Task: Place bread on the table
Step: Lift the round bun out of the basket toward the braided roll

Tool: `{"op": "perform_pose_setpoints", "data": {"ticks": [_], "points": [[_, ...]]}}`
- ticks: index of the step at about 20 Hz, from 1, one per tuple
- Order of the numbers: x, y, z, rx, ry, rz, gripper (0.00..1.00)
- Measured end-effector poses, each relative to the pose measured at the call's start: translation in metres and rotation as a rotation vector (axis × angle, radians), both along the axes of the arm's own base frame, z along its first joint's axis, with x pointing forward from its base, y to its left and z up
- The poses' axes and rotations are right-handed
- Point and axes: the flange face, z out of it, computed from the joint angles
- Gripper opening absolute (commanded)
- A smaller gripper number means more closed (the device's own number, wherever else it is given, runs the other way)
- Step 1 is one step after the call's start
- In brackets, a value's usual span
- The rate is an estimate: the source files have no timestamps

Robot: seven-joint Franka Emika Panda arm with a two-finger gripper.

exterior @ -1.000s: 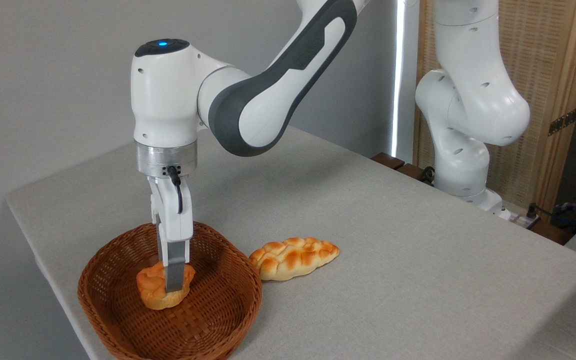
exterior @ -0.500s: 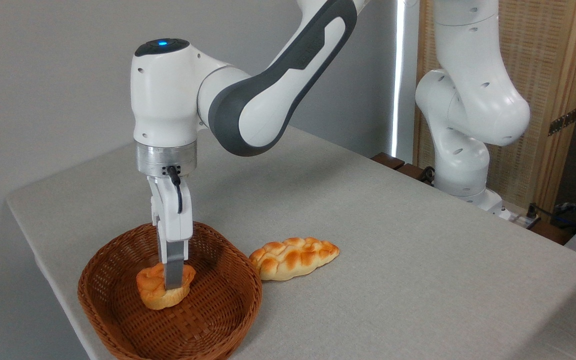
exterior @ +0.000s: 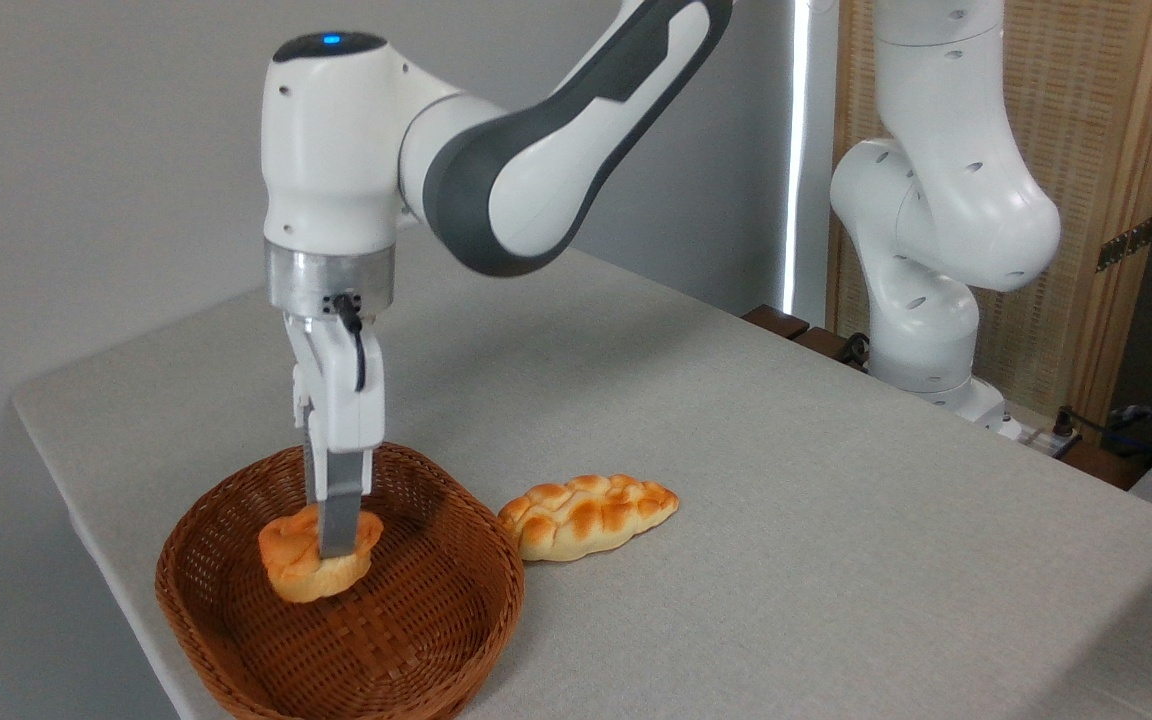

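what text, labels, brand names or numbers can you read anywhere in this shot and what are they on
None can be read. The grey panel on the arm carries faint embossed lettering, too blurred to make out. The bread, basket, braided loaf and table show no writing.

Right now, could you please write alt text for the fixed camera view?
A white robot arm's gripper is closed on a small orange bun inside a brown wicker basket. A longer braided loaf lies on the grey table beside the basket.
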Motion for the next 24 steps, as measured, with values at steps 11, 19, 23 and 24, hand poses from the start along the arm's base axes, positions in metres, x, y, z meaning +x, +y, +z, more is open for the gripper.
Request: {"op": "perform_pose_setpoints", "data": {"ticks": [11, 19, 23, 24], "points": [[-0.064, 0.021, 0.093, -0.022, 0.093, 0.024, 0.48], [-0.117, 0.014, 0.065, -0.014, 0.187, -0.007, 0.48], [-0.129, 0.005, 0.045, -0.005, 0.227, -0.029, 0.49], [-0.132, 0.002, 0.041, -0.003, 0.237, -0.035, 0.49]]}}
